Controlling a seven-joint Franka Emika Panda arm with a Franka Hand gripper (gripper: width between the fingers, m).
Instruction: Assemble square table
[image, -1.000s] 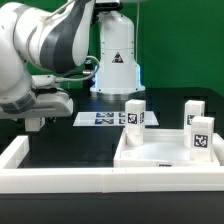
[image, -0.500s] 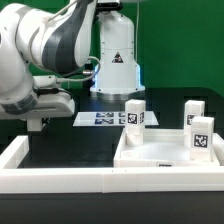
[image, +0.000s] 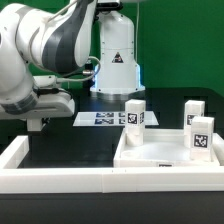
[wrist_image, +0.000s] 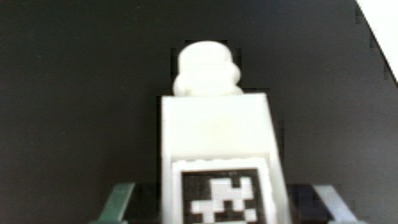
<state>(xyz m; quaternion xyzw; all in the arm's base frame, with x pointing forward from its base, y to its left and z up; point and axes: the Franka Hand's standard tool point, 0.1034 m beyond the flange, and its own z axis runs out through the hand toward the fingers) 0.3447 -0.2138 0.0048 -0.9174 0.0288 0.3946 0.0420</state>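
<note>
**Leg block clamped between the fingers**

While the gripper (wrist_image: 217, 200) grasps one leg block (wrist_image: 217, 140) over bare black surface, three more leg blocks (image: 134, 114) stand on the tabletop panel (image: 160, 158), whose raised rim nears the white rail (image: 60, 180).

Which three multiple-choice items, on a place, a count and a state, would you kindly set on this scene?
1. The marker board lies:
A) flat on the black table, beyond the tabletop
B) leaning upright
C) atop the arm

2. Upright legs in the exterior view:
A) one
B) three
C) five

3. In the wrist view, the tagged leg:
A) is stacked on another
B) is broken in two
C) sits between the tool's fingers

Key:
1 A, it shows flat past the rim.
2 B, three tagged blocks stand.
3 C, a finger flanks each side.
</note>
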